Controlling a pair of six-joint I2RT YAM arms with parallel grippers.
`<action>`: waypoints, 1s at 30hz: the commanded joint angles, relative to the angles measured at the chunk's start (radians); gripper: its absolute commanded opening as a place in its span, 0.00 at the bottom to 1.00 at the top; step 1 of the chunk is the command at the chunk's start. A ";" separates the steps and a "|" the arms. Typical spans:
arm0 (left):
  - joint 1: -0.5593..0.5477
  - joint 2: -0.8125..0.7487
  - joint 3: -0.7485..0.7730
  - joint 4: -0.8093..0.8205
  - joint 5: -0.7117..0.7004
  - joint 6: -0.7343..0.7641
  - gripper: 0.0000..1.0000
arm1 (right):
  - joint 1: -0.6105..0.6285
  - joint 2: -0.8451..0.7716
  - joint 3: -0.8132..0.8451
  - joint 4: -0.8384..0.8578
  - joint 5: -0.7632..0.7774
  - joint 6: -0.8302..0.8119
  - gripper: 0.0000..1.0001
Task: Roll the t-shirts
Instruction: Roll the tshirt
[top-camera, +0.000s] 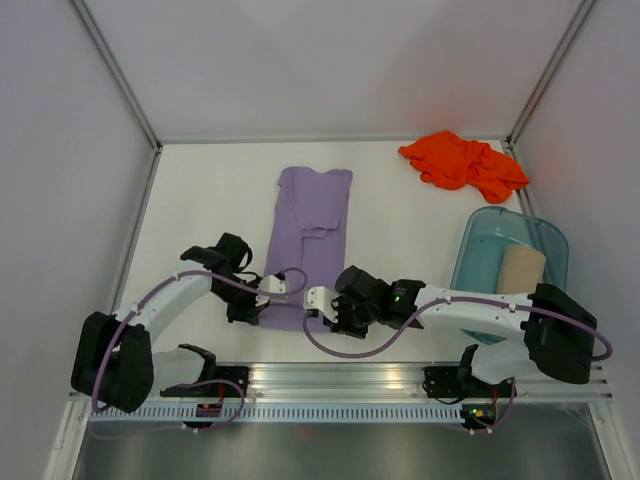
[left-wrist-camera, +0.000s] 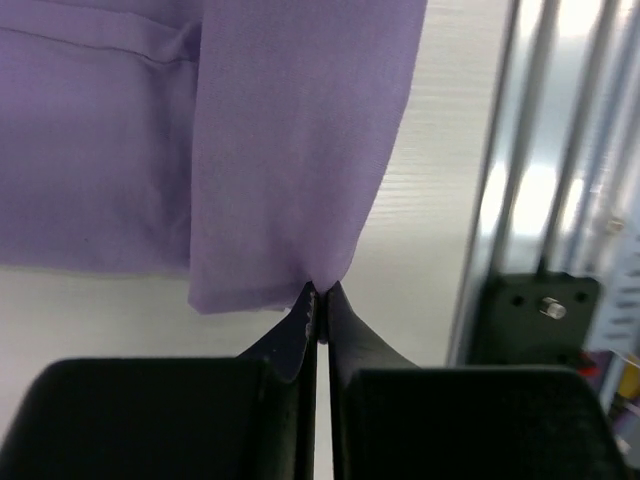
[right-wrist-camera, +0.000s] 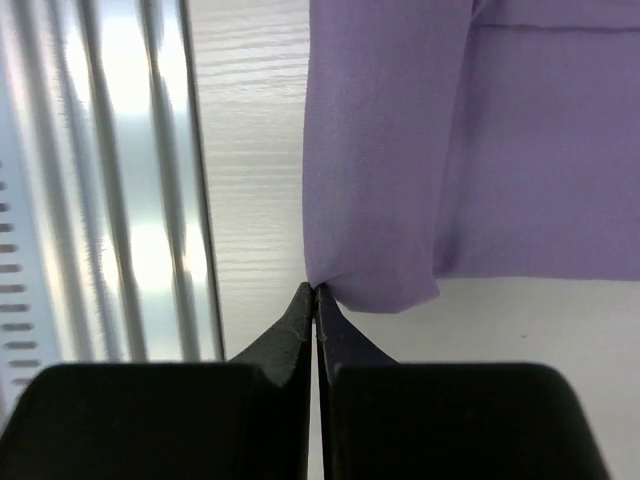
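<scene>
The lavender t-shirt lay folded into a long strip in the middle of the worktop. The left pincer and right pincer were each clenched on a corner of its near hem. The orange t-shirt sat crumpled at the far right. The beige t-shirt lay rolled in the teal tub.

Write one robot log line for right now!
left jaws: shut on purple t-shirt near corner | right jaws: shut on its other near corner | orange t-shirt: crumpled, far right

Left arm, right arm, jaws shut
</scene>
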 joint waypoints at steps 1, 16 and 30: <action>0.062 0.080 0.128 -0.396 0.179 0.148 0.02 | -0.069 -0.064 0.045 -0.120 -0.315 0.025 0.00; 0.231 0.431 0.317 -0.205 0.177 0.023 0.02 | -0.383 0.199 0.077 0.061 -0.422 0.149 0.00; 0.241 0.564 0.383 -0.022 0.098 -0.165 0.24 | -0.450 0.264 0.170 0.037 -0.224 0.212 0.31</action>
